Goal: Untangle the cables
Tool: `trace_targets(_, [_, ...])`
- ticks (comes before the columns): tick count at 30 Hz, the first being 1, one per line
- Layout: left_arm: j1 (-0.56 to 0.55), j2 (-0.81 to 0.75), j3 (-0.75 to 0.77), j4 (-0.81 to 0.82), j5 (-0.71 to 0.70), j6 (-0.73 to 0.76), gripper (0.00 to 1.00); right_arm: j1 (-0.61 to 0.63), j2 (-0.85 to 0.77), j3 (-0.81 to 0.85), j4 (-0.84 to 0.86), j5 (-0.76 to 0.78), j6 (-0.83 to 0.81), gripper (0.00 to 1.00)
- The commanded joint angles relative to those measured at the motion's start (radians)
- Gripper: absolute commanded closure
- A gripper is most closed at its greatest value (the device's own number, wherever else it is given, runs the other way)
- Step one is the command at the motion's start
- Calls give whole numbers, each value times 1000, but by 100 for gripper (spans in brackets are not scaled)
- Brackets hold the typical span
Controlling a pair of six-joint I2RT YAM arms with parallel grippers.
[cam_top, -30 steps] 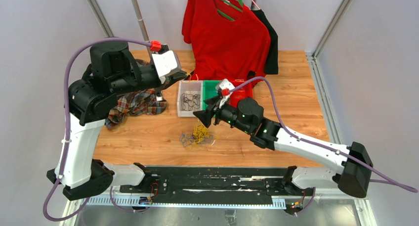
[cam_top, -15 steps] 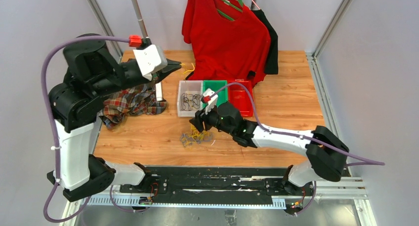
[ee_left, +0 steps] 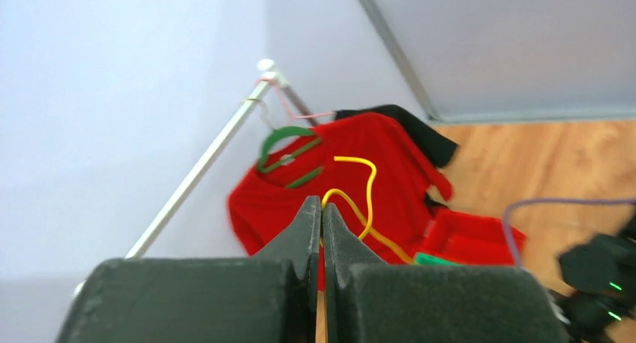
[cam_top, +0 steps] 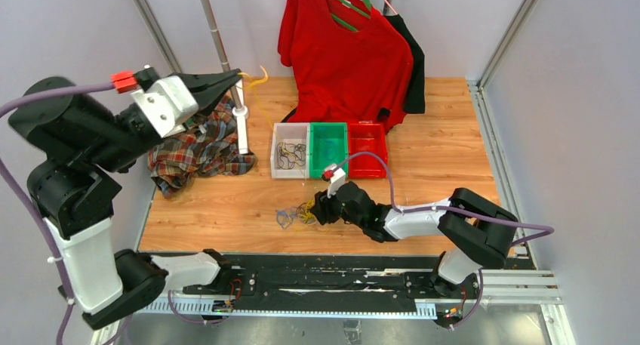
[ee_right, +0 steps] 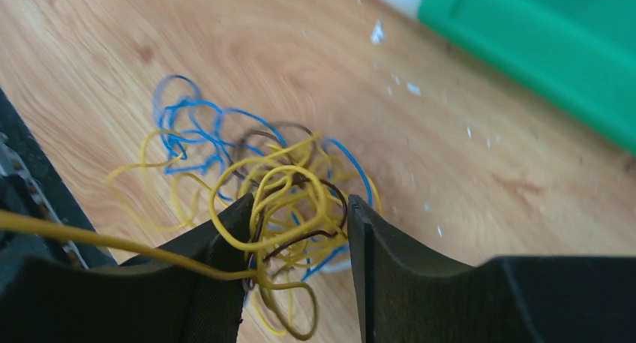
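A wooden worktop (cam_top: pixel 445 133) carried the scene, with a green bin (cam_top: pixel 328 149) near its middle. Beyond the green bin, at the far edge, a red shirt (cam_top: pixel 343 54) hung on a hanger. Well to the left of the green bin, a plaid cloth (cam_top: pixel 196 149) lay heaped at the foot of a metal pole (cam_top: pixel 219 35).

A white bin (cam_top: pixel 289 150) touched the green bin's left side and held a few black cables (cam_top: pixel 287 156) in loose curls. A red bin (cam_top: pixel 367 147) touched its right side.

On the near side of the green bin, slightly left, a tangle of cables (cam_top: pixel 296 213) in yellow, blue and dark brown lay on the bare wood. The right end effector (cam_top: pixel 318 207) was low over that tangle. Its wrist camera showed the fingers (ee_right: pixel 217 283) apart, one on each side of the knot's upper loops, with yellow and brown strands in the gap between them. One yellow strand ran off across the left-hand finger.

Far to the left of the green bin and raised well above the worktop, the left end effector (cam_top: pixel 234 75) was beside the pole. Its jaws were pressed together on a single yellow cable (cam_top: pixel 255 79). The wrist view showed this cable arching up out of the closed tips and curving back down toward the bins.
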Motion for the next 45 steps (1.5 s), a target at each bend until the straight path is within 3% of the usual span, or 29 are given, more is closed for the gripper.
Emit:
trace_targets(1, [-6,-169,-259,584,-210,-51,100,13,-29,-93,27,39,80,51])
trace_targets(3, [-6,-202,-329,738,-305,-60,100,15,-38,-127,36,39,94,50])
trace_targets(7, [-6,-188,-329,901,-463,-56,99,17,-76,-173,36,56,109,48])
trace_targets(12, [-6,-137,-237,1013,-570,-50,100,18,-115,-199,14,72,111,48])
trace_targets(20, [-6,-30,-19,1053,-553,-50,99,19,-172,-222,-29,93,112,48])
trace_targets(25, [-6,19,55,1186,-540,2,99,19,-223,-230,-71,117,108,48])
trace_targets(30, [-6,66,134,1200,-533,48,99,19,-269,-242,-115,141,106,47])
trace_targets(33, [-6,55,89,1207,-519,72,99,19,-299,-250,-142,160,107,44])
trace_targets(36, [-6,-31,-81,1148,-469,46,99,20,-349,-240,-189,176,95,41])
trace_targets(40, [-6,-194,-358,877,-351,1,99,24,-450,-208,-239,196,58,44])
trace_targets(45, [-6,-351,-730,606,-346,47,99,24,-506,-162,-285,169,24,46])
